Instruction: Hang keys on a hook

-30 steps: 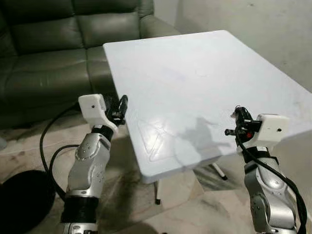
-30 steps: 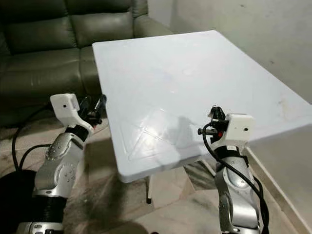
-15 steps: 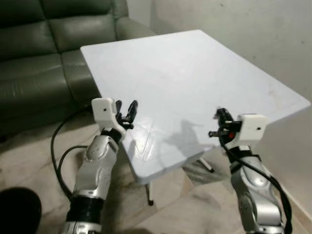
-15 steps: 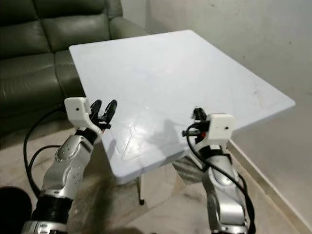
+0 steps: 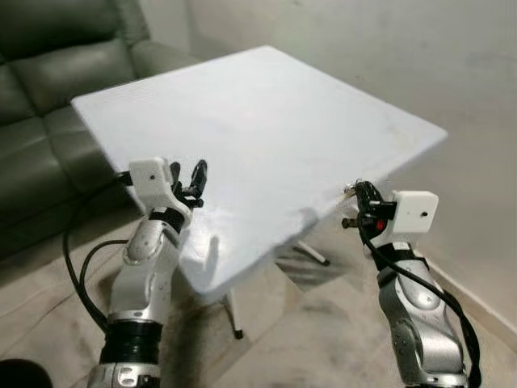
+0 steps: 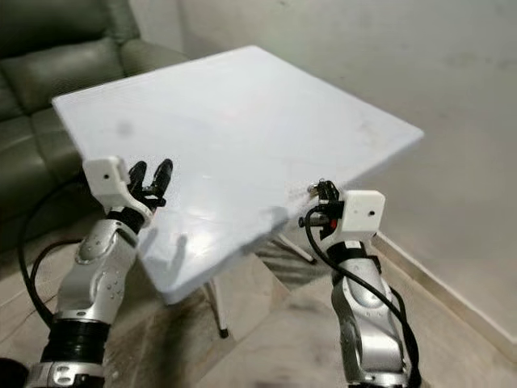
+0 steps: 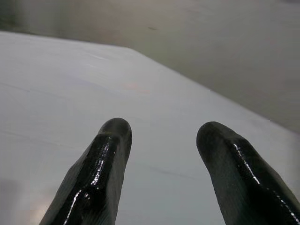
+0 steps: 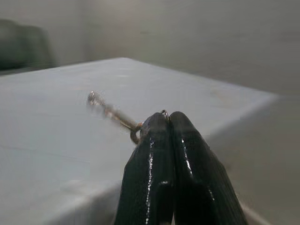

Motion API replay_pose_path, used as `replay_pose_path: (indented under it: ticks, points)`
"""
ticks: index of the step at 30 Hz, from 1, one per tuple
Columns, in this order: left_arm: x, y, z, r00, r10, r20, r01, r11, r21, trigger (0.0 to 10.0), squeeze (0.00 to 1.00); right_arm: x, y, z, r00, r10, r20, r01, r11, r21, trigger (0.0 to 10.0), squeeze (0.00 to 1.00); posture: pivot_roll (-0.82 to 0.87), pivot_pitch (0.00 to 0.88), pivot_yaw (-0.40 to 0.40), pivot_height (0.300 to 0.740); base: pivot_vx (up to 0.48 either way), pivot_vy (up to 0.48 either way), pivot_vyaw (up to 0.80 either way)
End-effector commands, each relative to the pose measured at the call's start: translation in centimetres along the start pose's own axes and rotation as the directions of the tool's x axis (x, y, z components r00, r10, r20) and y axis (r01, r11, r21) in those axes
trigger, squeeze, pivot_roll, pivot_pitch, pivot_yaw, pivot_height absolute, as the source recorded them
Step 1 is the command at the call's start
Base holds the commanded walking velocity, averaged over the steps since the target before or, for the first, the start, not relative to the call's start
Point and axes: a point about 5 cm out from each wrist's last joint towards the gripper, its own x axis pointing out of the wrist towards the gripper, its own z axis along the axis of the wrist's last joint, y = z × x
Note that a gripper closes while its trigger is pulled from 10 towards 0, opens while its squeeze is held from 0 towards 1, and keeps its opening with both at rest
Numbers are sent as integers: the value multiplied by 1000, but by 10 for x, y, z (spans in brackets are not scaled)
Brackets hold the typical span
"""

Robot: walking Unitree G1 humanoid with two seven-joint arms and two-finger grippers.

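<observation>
Since a second ago the camera swung right, so the sofa [image 5: 48, 105] slid toward 9 o'clock. The white surface [image 5: 266, 121] sat ahead. The left gripper [image 5: 187, 179] kept its fingers spread, holding nothing. At 4 o'clock the right gripper [image 8: 165, 123] pinched the keys [image 8: 112, 112] tight for carrying; no hook was seen.

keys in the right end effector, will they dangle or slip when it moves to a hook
The keys probably stay put: the right end effector is shut tight on the ring. The thin metal piece sticks out rather than hanging, so it may swing or twist on the ring. It looks small and likely light. The left end effector is open over the white table.
</observation>
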Motion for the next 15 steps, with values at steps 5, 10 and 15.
replay_pose_path:
  ticks: [5,10,15]
  points:
    - [-2,9,3,1000,27,1,-27,1000,2,10000,0,0,6,8,999,23,44,-23,1000,7,10000,0,26,111,-5,740,0,0,0]
    - [-2,7,2,1000,24,-4,-24,1000,0,10000,0,-1,6,7,999,27,42,-28,1000,10,10000,0,24,108,-7,740,0,0,0]
    - [-1,6,1,1000,20,-7,-20,1000,-5,10000,0,-1,5,8,999,28,43,-28,1000,9,10000,0,21,103,-7,740,0,-48,0]
